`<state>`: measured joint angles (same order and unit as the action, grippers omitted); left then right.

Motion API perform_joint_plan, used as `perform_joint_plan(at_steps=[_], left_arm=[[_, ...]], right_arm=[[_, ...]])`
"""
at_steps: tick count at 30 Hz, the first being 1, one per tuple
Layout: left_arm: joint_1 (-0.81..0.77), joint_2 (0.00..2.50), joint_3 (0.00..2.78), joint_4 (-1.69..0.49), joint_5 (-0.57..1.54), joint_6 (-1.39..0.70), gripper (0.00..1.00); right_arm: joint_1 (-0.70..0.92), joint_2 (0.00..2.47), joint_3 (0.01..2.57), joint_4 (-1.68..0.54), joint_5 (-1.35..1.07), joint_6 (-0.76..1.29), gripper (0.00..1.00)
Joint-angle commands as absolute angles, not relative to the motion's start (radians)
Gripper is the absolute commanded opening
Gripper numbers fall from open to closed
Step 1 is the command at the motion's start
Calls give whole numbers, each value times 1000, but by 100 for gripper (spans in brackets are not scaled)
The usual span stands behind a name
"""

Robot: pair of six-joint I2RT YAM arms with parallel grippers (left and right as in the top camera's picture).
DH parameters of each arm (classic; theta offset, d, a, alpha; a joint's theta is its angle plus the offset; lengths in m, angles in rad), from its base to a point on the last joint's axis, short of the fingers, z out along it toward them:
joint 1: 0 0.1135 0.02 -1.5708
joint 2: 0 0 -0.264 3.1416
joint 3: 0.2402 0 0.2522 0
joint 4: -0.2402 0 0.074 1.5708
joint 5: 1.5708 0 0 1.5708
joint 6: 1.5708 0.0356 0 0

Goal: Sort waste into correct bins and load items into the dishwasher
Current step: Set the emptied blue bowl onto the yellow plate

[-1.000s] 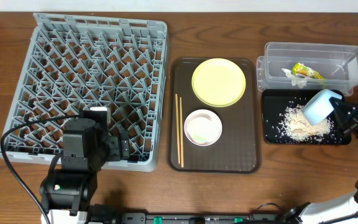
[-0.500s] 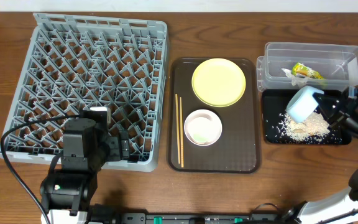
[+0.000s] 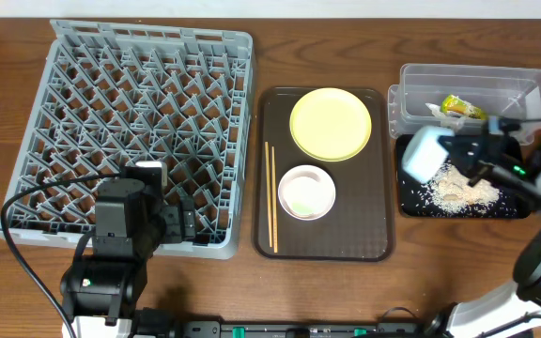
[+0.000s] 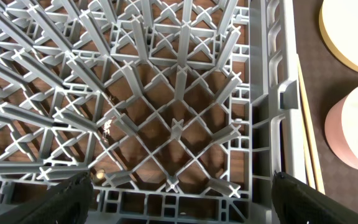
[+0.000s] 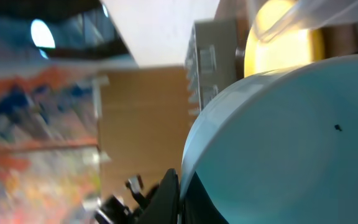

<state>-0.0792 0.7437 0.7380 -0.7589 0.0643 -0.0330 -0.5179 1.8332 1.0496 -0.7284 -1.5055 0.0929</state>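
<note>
Rice scraps [image 3: 458, 191] lay heaped on the black tray [image 3: 411, 208] just beneath the right gripper [image 3: 451, 150], which was clamped on the light blue bowl [image 3: 422, 154], tipped on its side. Just beyond that gripper sat the clear tub [image 3: 524, 80] with the yellow-green wrapper [image 3: 463, 107]. The left gripper [image 4: 182, 196] hung spread wide and empty over the grey dish rack [image 4: 179, 124]. The chopsticks [image 3: 270, 197], pinkish-white bowl [image 3: 306, 192] and yellow plate [image 3: 331, 123] lay to its right.

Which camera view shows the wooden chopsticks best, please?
The overhead view: the chopsticks lie full length on the brown tray. The left wrist view catches only a stretch beside the rack; the right wrist view shows none.
</note>
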Motion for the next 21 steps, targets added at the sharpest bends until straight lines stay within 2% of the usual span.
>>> perform_joint_plan(at_steps=[1, 8, 15, 21], left_arm=[[-75, 741, 759, -759, 62, -46, 92], [-75, 741, 759, -759, 62, -46, 92], [-75, 741, 759, -759, 63, -46, 92], [-75, 741, 759, -759, 63, -46, 92]], right_arm=[[-431, 1732, 1055, -708, -1452, 22, 1], [-123, 1536, 1089, -549, -914, 66, 1], [221, 1522, 1089, -383, -358, -5, 1], [419, 1600, 1088, -279, -117, -154, 1]])
